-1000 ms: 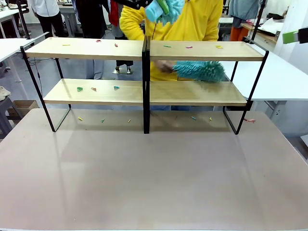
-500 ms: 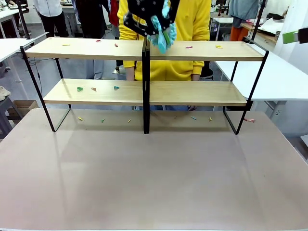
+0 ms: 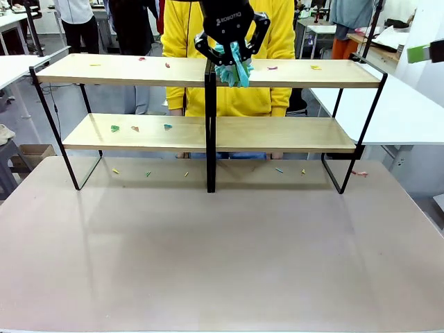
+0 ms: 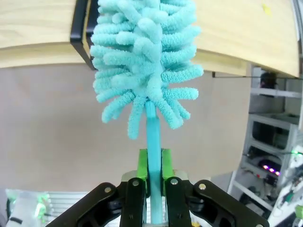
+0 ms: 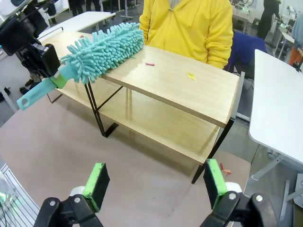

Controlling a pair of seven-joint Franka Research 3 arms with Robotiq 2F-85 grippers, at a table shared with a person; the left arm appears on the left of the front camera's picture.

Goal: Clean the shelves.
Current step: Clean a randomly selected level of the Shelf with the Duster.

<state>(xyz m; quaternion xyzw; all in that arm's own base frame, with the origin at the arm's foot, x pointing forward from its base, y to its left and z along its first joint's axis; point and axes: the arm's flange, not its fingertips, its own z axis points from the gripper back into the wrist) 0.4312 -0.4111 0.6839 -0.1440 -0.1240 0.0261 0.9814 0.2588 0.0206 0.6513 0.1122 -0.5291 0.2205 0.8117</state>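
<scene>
The shelves (image 3: 125,69) stand across the table's far half, two light wood boards on a black frame. My left gripper (image 3: 232,50) hangs at the top board's centre post, shut on the handle of a teal fluffy duster (image 3: 236,69). In the left wrist view the green pads (image 4: 143,163) clamp the duster's handle (image 4: 151,137), and its head (image 4: 142,61) reaches over the top board (image 4: 38,28). The right wrist view shows the duster (image 5: 102,47) lying over the shelves (image 5: 189,94). My right gripper (image 5: 155,182) is open, off to the right.
A person in a yellow top (image 3: 277,28) stands behind the shelves. Small coloured scraps lie on the top board (image 3: 272,68), the lower board's left half (image 3: 114,128) and the tabletop under the rack (image 3: 148,174). White tables (image 3: 402,111) flank the sides.
The person's own duster, sweeping the lower right board a second ago, has gone from view. My left gripper has come down with its duster onto the top board's centre.
</scene>
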